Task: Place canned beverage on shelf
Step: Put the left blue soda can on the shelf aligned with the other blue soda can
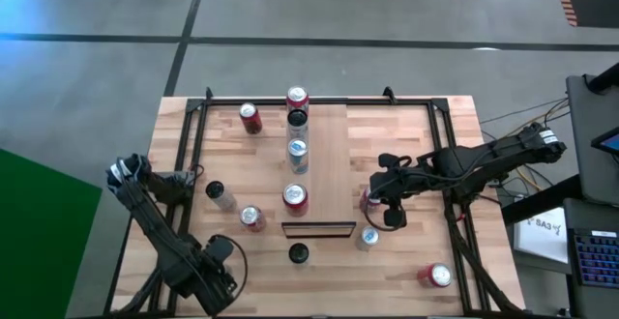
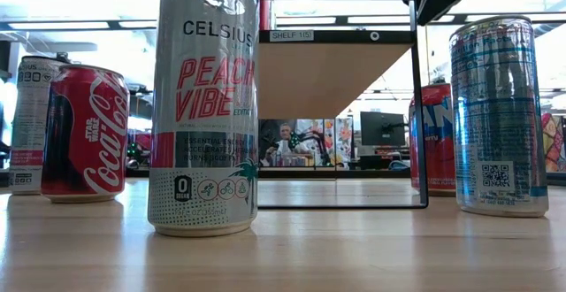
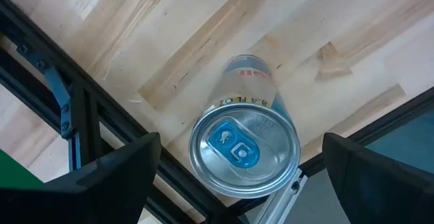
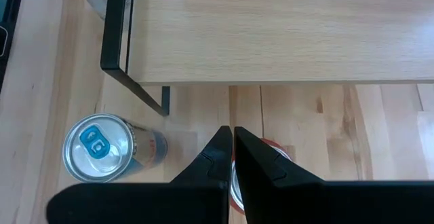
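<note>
A silver can with a blue tab (image 3: 244, 149) stands upright on its base by the table's near-left edge. My left gripper (image 3: 239, 146) hangs open above it and points down, one finger on either side, clear of the can. In the high view my left gripper (image 1: 215, 273) hides this can. The shelf (image 1: 329, 164) runs down the table's middle and carries several cans in a row. My right gripper (image 4: 230, 139) is shut and hovers over a red can (image 4: 268, 157) just right of the shelf (image 4: 271, 27).
Loose cans stand on the table: a red one (image 1: 250, 117) at the far left, a dark-topped one (image 1: 298, 253) before the shelf's near end, a silver one (image 1: 368, 238) and a red one (image 1: 437, 275) at the near right. A black frame (image 3: 74, 108) borders the table.
</note>
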{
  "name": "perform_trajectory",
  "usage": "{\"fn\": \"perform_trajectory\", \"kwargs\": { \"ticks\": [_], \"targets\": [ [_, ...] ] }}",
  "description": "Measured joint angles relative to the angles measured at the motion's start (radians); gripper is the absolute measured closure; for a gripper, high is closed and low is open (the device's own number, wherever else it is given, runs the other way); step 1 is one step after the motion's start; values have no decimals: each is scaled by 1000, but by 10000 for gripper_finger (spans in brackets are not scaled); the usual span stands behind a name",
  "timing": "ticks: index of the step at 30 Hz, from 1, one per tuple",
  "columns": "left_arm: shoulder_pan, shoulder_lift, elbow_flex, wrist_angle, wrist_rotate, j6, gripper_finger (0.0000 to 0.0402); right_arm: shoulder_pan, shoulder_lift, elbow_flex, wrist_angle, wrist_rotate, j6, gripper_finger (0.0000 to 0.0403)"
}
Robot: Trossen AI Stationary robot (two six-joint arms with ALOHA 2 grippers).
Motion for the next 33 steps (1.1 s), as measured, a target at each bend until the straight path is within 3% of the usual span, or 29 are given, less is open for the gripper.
{"fn": "perform_trajectory", "kwargs": {
  "ticks": [10,27,33],
  "targets": [
    [-9,47,-2,19,0,9,35,0,0,-3,5,0,0,394],
    [-29,60,-18,57,1,16,189,12,0,-3,17,0,1,394],
    [-29,60,-18,55,0,40,189,39,0,-4,25,0,1,394]
  ]
}}
